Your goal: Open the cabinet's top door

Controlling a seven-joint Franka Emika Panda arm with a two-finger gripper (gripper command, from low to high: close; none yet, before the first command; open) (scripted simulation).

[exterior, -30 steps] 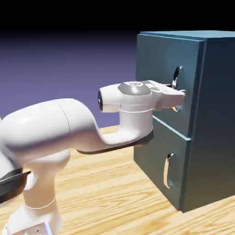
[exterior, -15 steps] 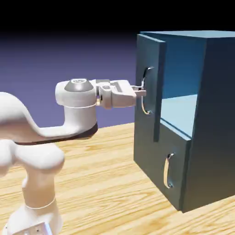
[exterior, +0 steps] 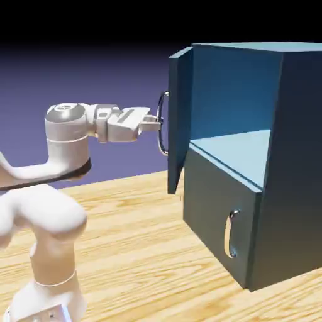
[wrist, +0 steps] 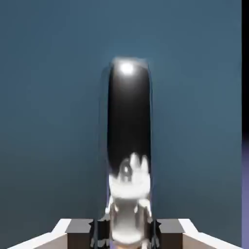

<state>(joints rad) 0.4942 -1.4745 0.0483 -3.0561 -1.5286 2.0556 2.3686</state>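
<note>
The dark teal cabinet [exterior: 283, 157] stands at the exterior view's right. Its top door [exterior: 179, 119] is swung far out to the left, seen almost edge-on, and the light blue shelf inside shows. My gripper [exterior: 158, 124] is shut on the top door's curved silver handle [exterior: 163, 119], about midway along it. In the hand view the handle [wrist: 129, 146] runs up the middle as a dark glossy bar against the door panel [wrist: 53, 121], and the gripper [wrist: 127, 228] pinches it at the bottom edge.
The lower door [exterior: 217, 220] with its short silver handle [exterior: 231, 234] stays closed. The cabinet stands on a wooden table [exterior: 144, 251]. My white arm [exterior: 44, 207] bends back at the exterior view's left.
The arm has drawn back to the left with the handle in its grip. The top door went from closed to wide open, and the shelf inside came into view.
</note>
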